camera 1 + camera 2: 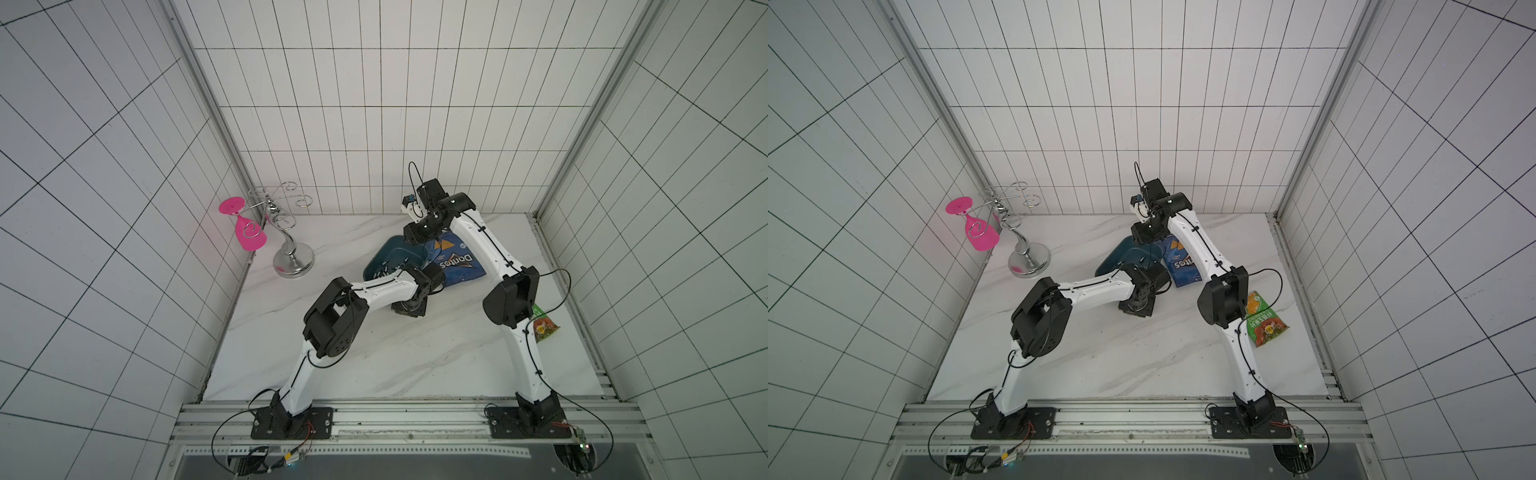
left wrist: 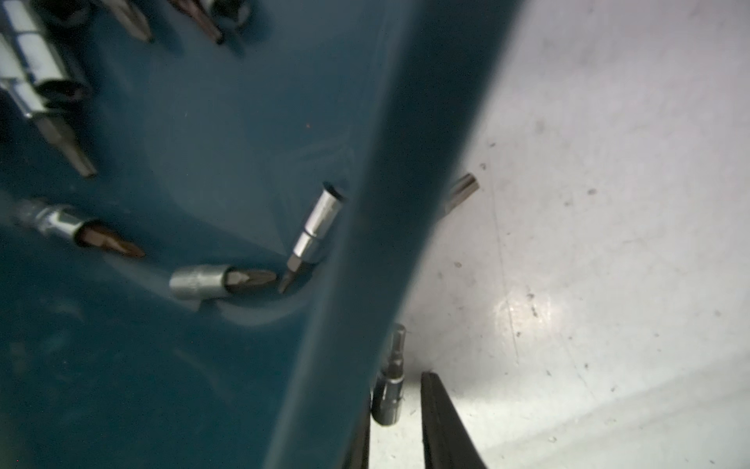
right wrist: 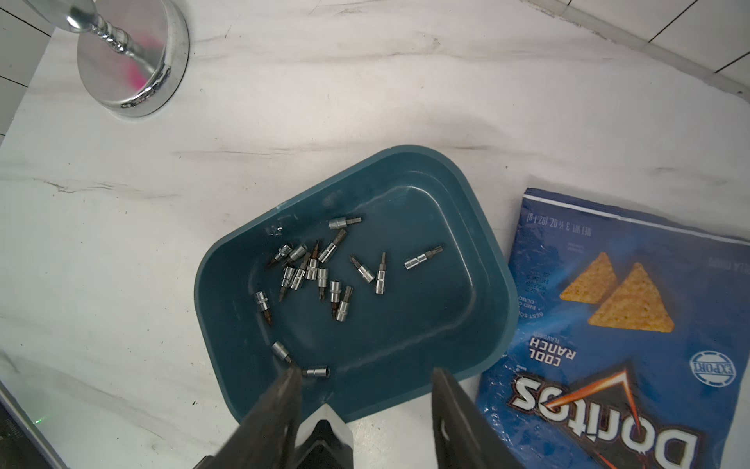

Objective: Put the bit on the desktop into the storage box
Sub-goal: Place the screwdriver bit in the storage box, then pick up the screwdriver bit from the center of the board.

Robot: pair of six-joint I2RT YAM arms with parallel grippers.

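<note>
A small silver bit (image 2: 389,385) lies on the white desktop (image 1: 374,365), right against the outer wall of the teal storage box (image 1: 390,253). My left gripper (image 2: 395,396) is down at the desktop with its jaws narrowly open around this bit. A sliver of desktop shows between the bit and one finger (image 2: 442,422); the other finger is mostly hidden by the box wall. Another bit (image 2: 462,191) lies further along the wall, half hidden by the rim. Several bits (image 3: 324,276) lie inside the box. My right gripper (image 3: 367,371) hangs open above the box, holding nothing.
A blue Doritos bag (image 1: 457,266) lies against the box's right side. A green snack bag (image 1: 1266,324) sits by the right arm's elbow. A chrome glass rack (image 1: 291,257) with a pink glass (image 1: 249,237) hanging on it stands at the back left.
</note>
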